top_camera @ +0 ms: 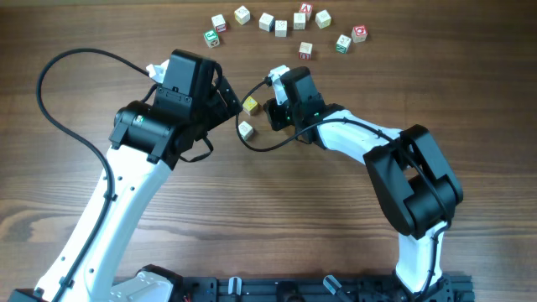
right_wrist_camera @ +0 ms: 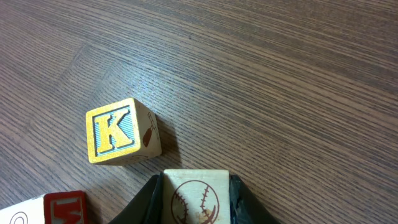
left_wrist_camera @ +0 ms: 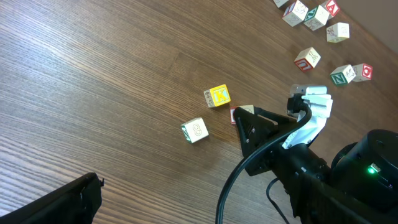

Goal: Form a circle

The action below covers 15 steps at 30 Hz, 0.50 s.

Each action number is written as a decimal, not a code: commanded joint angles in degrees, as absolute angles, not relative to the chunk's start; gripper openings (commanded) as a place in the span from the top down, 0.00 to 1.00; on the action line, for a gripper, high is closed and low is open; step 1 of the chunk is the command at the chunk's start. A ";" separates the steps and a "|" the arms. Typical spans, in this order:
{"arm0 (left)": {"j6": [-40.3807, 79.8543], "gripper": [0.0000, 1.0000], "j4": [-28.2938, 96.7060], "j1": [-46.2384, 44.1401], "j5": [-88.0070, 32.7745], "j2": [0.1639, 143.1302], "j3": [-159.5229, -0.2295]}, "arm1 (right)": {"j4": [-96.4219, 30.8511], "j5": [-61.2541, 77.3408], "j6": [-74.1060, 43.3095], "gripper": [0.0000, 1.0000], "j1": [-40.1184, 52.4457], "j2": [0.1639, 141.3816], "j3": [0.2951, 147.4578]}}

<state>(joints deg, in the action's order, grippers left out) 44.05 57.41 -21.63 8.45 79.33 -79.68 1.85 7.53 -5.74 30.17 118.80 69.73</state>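
- While you check the overhead view, note the ring [top_camera: 249, 107] is only a start: three small wooden blocks near the middle of the bench [top_camera: 277, 218], well short of the far edge, between the two grippers.
- Yellow block [right_wrist_camera: 118, 132]: flat on the wood, with a yellow K on its blue-striped, yellow-edged top face and a small brown drawing on one side. It sits on the far side of the group.
- Pale block [left_wrist_camera: 195, 130]: an 8-like mark on top and green along one edge. It is near the yellow one but apart from it, toward the front edge.
- Third block [right_wrist_camera: 198, 198]: pale, with a brown baseball drawing on the face you see from the right wrist. It is just beside the yellow block with a narrow strip of wood between them, not touching.
- Right gripper [top_camera: 272, 111]: its fingers [right_wrist_camera: 148, 202] pinch the baseball block from both sides, low over the wood. You cannot tell whether the block rests on the bench.
- Left gripper [top_camera: 226, 99]: fingers spread wide with nothing between them, just left of the yellow block. Its own camera shows both dark fingertips [left_wrist_camera: 62, 202], at the bottom-left and bottom-right.
- Red face [right_wrist_camera: 65, 208]: you see it at the bottom-left corner of the right wrist view. You cannot tell which block it belongs to.
- Loose blocks [top_camera: 281, 28]: a scattered arc along the far edge, well apart from the ring, pale with red and green marks.
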 commanded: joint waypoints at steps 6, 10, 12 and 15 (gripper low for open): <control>44.60 0.00 57.45 -21.47 8.36 79.42 -79.50 | 1.85 8.99 -5.08 0.64 30.06 120.44 69.73; 44.60 0.00 57.45 -21.47 8.36 79.42 -79.50 | 1.83 8.97 -5.10 0.57 30.04 120.42 69.73; 44.60 0.00 57.45 -21.47 8.36 79.42 -79.50 | 1.83 8.99 -5.10 0.55 30.04 120.42 69.73; 44.60 0.00 57.45 -21.47 8.36 79.42 -79.50 | 1.74 8.99 -5.13 0.51 30.04 120.18 69.73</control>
